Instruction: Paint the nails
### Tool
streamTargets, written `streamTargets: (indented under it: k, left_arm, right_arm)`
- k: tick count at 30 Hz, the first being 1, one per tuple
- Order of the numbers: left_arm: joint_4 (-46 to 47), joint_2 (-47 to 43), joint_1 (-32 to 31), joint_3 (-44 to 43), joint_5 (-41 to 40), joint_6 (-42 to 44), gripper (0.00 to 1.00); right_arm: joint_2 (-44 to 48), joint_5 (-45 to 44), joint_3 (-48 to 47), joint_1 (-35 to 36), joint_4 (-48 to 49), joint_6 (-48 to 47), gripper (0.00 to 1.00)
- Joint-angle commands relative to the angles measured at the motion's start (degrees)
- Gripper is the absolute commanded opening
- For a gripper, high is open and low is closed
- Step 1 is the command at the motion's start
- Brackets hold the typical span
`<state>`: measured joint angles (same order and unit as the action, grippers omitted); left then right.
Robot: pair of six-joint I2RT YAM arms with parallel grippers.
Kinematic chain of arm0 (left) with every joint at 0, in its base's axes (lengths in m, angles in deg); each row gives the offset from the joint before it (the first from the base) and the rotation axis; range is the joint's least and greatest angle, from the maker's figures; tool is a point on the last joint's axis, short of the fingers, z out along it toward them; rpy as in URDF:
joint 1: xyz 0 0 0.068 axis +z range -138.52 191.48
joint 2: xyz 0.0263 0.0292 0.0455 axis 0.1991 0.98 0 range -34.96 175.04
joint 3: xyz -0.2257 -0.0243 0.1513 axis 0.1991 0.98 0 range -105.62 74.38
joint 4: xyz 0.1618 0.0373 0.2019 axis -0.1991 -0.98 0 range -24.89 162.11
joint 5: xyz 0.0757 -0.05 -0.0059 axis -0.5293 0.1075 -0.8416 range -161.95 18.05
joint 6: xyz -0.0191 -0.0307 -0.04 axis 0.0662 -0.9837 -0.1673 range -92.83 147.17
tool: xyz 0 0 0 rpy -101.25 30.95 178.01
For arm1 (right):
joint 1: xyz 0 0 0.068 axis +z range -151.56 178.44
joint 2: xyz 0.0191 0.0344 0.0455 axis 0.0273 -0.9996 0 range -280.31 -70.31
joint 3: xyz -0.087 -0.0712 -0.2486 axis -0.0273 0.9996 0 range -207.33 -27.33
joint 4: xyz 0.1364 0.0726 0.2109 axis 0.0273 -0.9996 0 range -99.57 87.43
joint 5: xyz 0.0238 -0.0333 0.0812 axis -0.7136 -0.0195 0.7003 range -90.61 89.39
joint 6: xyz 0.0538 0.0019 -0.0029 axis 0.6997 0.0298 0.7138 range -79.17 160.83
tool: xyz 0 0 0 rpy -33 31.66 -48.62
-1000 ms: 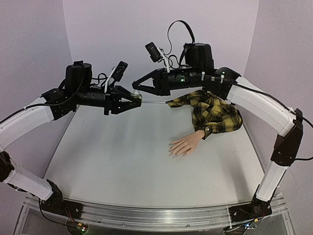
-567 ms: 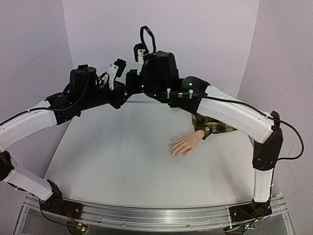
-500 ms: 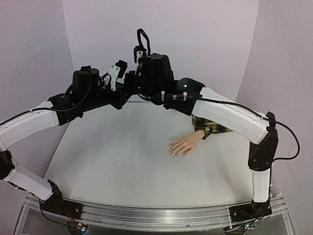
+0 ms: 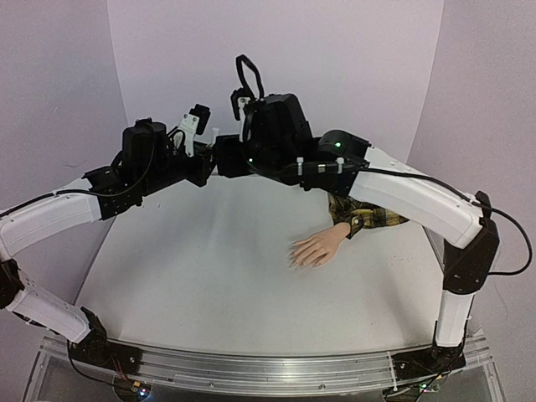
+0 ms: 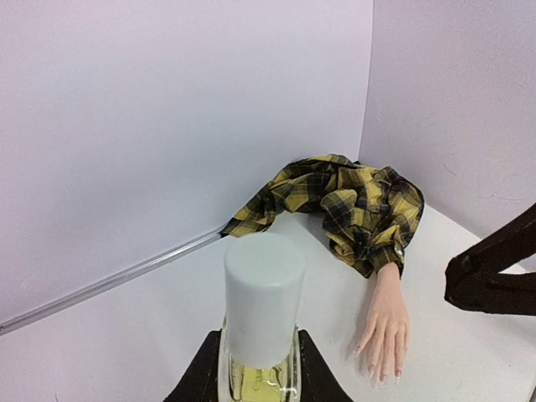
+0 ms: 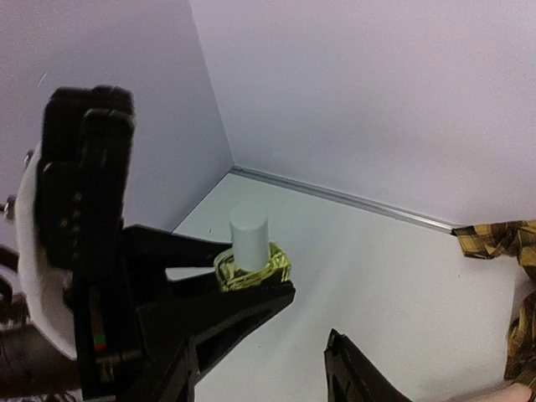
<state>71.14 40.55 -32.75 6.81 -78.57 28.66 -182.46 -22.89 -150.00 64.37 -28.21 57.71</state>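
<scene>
My left gripper [image 5: 258, 383] is shut on a tiny yellowish bottle [image 5: 261, 373] with a white cap [image 5: 263, 297], held upright above the back of the table. The same bottle [image 6: 251, 266] shows in the right wrist view, just ahead of my right gripper [image 6: 268, 356], which is open with nothing between its fingers [image 6: 356, 377]. In the top view the left gripper [image 4: 205, 167] and right gripper [image 4: 228, 159] meet tip to tip. The mannequin hand [image 4: 316, 249] lies palm down, its nails [image 5: 381, 374] pointing left, below a plaid sleeve [image 4: 374, 215].
The white table [image 4: 209, 285] is closed in by lilac walls at the back and both sides. A metal strip [image 6: 335, 197] runs along the foot of the back wall. The plaid sleeve [image 5: 352, 197] is bunched in the back right corner.
The right arm has swung left and turned its wrist, keeping its gripper close to the bottle. Its jaws have gone from shut to open. The left arm has drawn back slightly, still holding the bottle.
</scene>
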Motion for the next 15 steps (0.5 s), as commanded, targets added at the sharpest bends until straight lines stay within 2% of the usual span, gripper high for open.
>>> streamTargets:
  k: [1, 3, 6, 9, 12, 15]
  left_arm:
    - [0.7, -5.2, -0.5, 0.3, 10.6, -0.5, 0.0]
    - [-0.8, -6.4, -0.4, 1.3, 20.0, -0.1, 0.0]
    - [-1.7, -7.2, -0.3, 1.7, 36.8, 0.3, 0.0]
    - [-1.3, -6.2, -0.2, 0.5, 51.7, -0.9, 0.0]
    - [-1.9, -4.3, -0.2, -2.1, 59.4, -1.0, 0.0]
    - [-1.9, -2.7, -0.2, -3.8, 62.6, -1.0, 0.0]
  right_arm:
    - [8.0, 16.1, 2.8, -2.5, -1.7, -4.8, 0.73]
    - [10.5, 26.3, 5.1, -5.0, -1.6, -7.1, 0.82]
    - [13.4, 45.2, 8.3, -10.0, -1.4, -10.7, 0.88]
    - [16.0, 58.7, 11.5, -12.2, -1.2, -16.1, 0.95]
    - [16.8, 69.6, 12.8, -13.9, -0.7, -18.9, 0.94]
    - [16.2, 78.6, 12.3, -15.5, 0.9, -17.5, 0.85]
